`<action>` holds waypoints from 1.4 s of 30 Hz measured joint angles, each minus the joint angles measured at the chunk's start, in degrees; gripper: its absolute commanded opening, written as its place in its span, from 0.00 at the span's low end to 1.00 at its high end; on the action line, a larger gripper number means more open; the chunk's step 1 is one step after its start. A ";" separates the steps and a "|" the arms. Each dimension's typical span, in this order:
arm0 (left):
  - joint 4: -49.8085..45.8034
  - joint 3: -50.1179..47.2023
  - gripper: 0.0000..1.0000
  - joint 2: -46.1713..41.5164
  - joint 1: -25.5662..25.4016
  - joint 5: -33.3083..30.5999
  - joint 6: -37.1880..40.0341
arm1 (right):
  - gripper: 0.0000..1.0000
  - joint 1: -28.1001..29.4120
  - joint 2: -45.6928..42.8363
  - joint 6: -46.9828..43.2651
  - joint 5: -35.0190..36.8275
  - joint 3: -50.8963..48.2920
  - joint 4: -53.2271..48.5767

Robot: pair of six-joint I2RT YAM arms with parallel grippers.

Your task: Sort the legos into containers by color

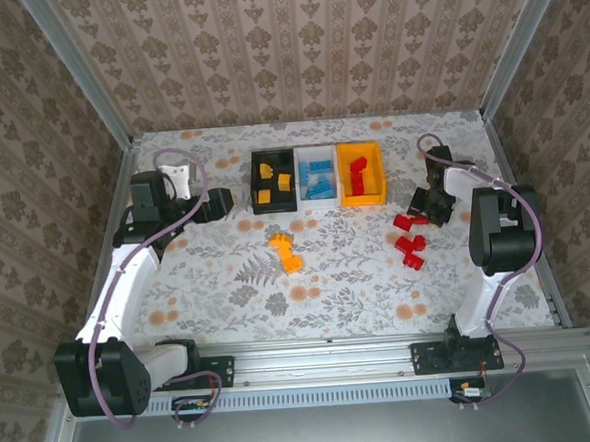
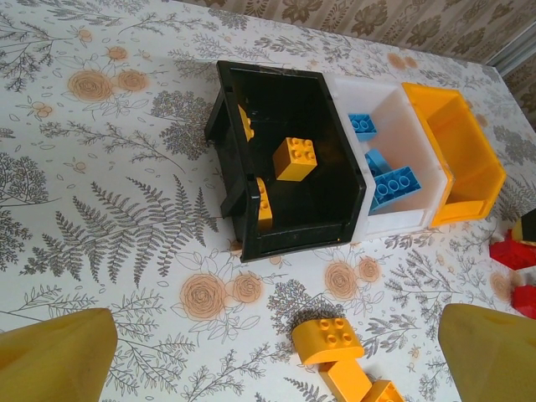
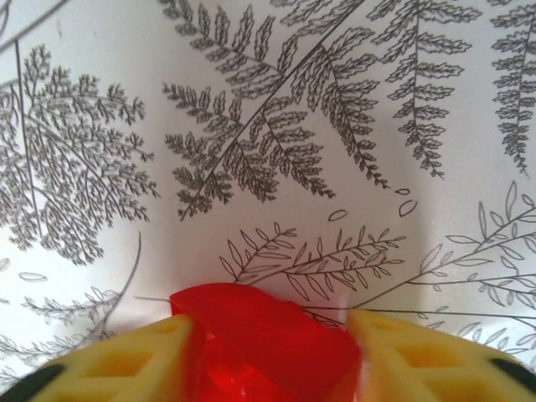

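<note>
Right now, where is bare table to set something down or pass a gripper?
Free: the strip between the yellow bricks and the near rail, and the gap from them to the red bricks. Crowded: around those, at the right gripper.

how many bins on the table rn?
3, joined in a row at the far middle: black bin left, white bin center, orange-yellow bin right. None appear hidden.

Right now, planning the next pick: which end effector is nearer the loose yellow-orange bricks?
Left. The left end effector is just beyond-left of the yellow-orange bricks, beside the black bin; the right end effector is farther to their right, at the red bricks.
</note>
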 measured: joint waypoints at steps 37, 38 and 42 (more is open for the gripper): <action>-0.17 0.09 1.00 0.00 0.00 0.22 -0.02 | 0.31 11.82 3.23 2.80 -8.90 32.06 -3.02; -0.17 0.09 1.00 0.00 0.00 0.22 0.00 | 0.32 12.37 5.16 2.75 -8.83 33.79 -3.52; -0.13 0.09 1.00 0.11 0.26 0.37 -0.02 | 0.32 13.73 11.02 2.73 -8.44 38.34 -4.96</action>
